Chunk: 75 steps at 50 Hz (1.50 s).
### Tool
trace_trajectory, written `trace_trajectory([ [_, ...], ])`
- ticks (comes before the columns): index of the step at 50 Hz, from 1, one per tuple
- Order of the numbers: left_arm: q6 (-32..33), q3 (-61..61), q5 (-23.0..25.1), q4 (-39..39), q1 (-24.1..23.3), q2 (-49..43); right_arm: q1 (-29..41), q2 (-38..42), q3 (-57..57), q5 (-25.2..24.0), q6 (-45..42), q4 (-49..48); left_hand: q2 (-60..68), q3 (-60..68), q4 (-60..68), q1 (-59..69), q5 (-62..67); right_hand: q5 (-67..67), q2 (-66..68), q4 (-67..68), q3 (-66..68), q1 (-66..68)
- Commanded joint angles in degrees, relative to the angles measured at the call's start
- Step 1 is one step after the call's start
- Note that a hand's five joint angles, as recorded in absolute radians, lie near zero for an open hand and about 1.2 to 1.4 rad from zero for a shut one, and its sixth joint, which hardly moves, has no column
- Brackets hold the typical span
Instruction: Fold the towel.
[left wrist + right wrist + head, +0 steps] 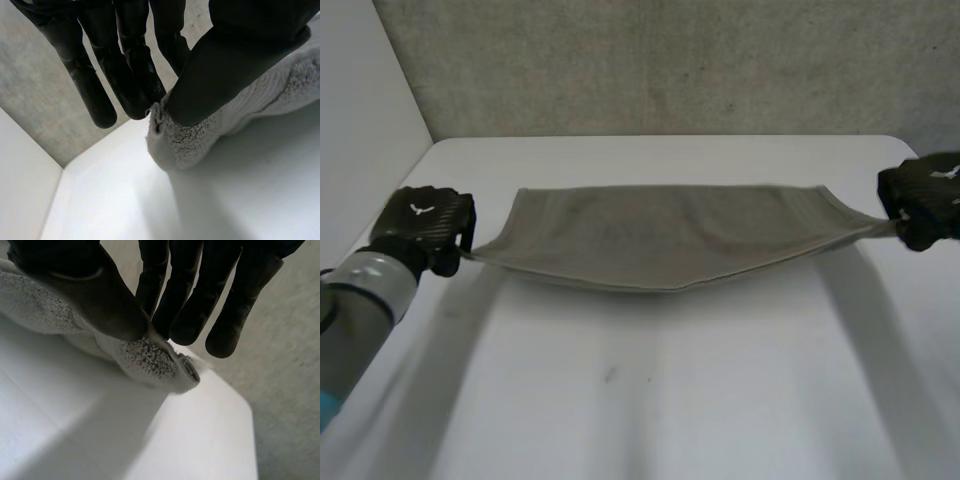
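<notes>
A grey towel [660, 238] hangs stretched between both hands above the white table [650, 390], folded double, with its middle sagging. My left hand [425, 228] pinches the towel's left end. In the left wrist view the thumb [225, 70] presses the towel corner [182, 142] against the fingers [125, 75]. My right hand [925, 200] pinches the right end. In the right wrist view its thumb [95, 300] clamps the towel corner [150, 360] against the fingers [185, 305].
A grey wall [660, 60] stands behind the table's far edge, and a white side panel [360, 120] rises at the left. The table's right far corner [235, 405] lies just beyond my right hand.
</notes>
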Motion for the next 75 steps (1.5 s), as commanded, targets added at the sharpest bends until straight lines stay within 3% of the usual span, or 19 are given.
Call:
trace_trajectory([
  [1,4.9,-6.0,0.0,-4.7,0.1,14.7,-4.3,-13.3,1.7,-5.1,-3.5,8.1,10.2,10.3,10.2,11.1,10.7,3.0,3.7,3.1,3.2,3.7],
  [9,5.2,-7.5,1.7,-6.3,0.4,17.9,-6.6,-15.0,1.9,-9.2,-5.1,11.0,10.2,10.3,10.2,11.1,10.7,3.0,3.7,3.1,3.2,3.7],
  [17,4.9,-2.2,6.6,-3.4,1.0,3.8,-5.9,-1.2,-0.4,-8.8,-6.2,7.7,10.2,10.3,10.2,11.1,10.7,3.0,3.7,3.1,3.2,3.7],
  [19,4.9,2.4,6.2,-2.6,0.2,-3.1,-5.8,5.3,-3.9,-7.4,-6.1,6.5,10.2,10.3,10.2,11.1,10.7,3.0,3.7,3.1,3.2,3.7],
  [22,4.5,5.6,6.2,-2.6,0.0,-7.1,-5.2,8.6,-5.7,-6.2,-5.8,6.0,10.2,10.3,10.2,11.1,10.7,3.0,3.7,3.1,3.2,3.7],
  [25,4.5,12.4,5.0,-2.9,-1.0,-14.9,-1.1,15.4,-10.8,-2.7,-5.6,5.2,10.2,10.3,10.2,11.1,10.7,3.0,3.7,3.1,3.2,3.7],
  [27,4.4,19.2,2.0,-3.0,-2.2,-21.5,2.3,21.7,-16.2,1.6,-5.7,4.1,10.2,10.3,10.2,11.1,10.7,3.0,3.7,3.1,3.2,3.7],
  [32,3.9,28.9,-0.7,-3.3,-2.7,-29.9,3.5,29.5,-23.4,6.0,-5.5,1.6,10.2,10.3,10.2,11.1,10.7,3.0,3.7,3.1,3.2,3.7],
  [43,1.9,48.0,-2.5,-7.0,-5.9,-43.2,7.1,41.8,-37.7,9.5,-1.8,-1.7,10.2,10.3,10.2,11.1,10.7,3.0,3.7,3.1,3.2,3.7],
  [53,1.9,61.7,-5.0,-12.3,-6.0,-51.8,8.8,49.8,-47.9,12.6,-2.2,-2.9,10.2,10.3,10.2,11.1,10.7,3.0,3.7,3.1,3.2,3.7],
  [54,1.9,62.8,-4.9,-12.9,-6.0,-52.5,9.0,51.0,-49.4,12.6,-2.3,-2.7,10.2,10.3,10.2,11.1,10.7,-6.9,-6.2,-6.8,-6.7,-6.2],
  [55,1.9,62.8,-4.9,-12.9,-6.0,-52.5,9.0,51.0,-49.4,12.6,-2.3,-2.7,10.2,10.3,10.2,11.1,10.7,-7.0,-6.3,-6.9,-6.8,-6.3],
  [56,1.9,63.5,-4.9,-13.3,-6.1,-53.1,9.5,52.3,-50.7,12.6,-2.5,-2.6,6.7,6.8,6.7,7.7,7.2,-48.5,-47.8,-48.4,-48.3,-47.8],
  [57,1.9,63.5,-4.9,-13.3,-6.1,-53.1,9.5,52.3,-50.7,12.6,-2.5,-2.6,6.7,6.8,6.7,7.6,7.2,-48.9,-48.2,-48.8,-48.7,-48.2],
  [58,1.9,63.7,-5.2,-13.3,-6.2,-53.4,10.0,53.2,-51.8,13.0,-2.6,-2.5,-27.8,-27.7,-27.8,-26.8,-27.3,-67.0,-66.3,-66.9,-66.8,-66.3],
  [59,2.1,63.7,-5.4,-13.3,-6.7,-53.4,10.2,53.9,-52.8,13.8,-2.6,-2.5,-58.6,-58.5,-58.6,-57.7,-58.1,-67.0,-66.3,-66.9,-66.8,-66.3],
  [68,1.5,62.5,-8.1,-14.1,-8.4,-52.5,10.2,51.3,-52.6,14.4,-2.0,-2.4,-59.6,-59.5,-59.6,-58.6,-59.1,-67.0,-66.3,-66.9,-66.8,-66.3],
  [75,-1.3,51.1,-9.1,-15.9,-8.7,-44.3,9.5,41.3,-40.7,13.7,-2.1,-2.3,-59.6,-59.5,-59.6,-58.6,-59.1,-67.0,-66.3,-66.9,-66.8,-66.3],
])
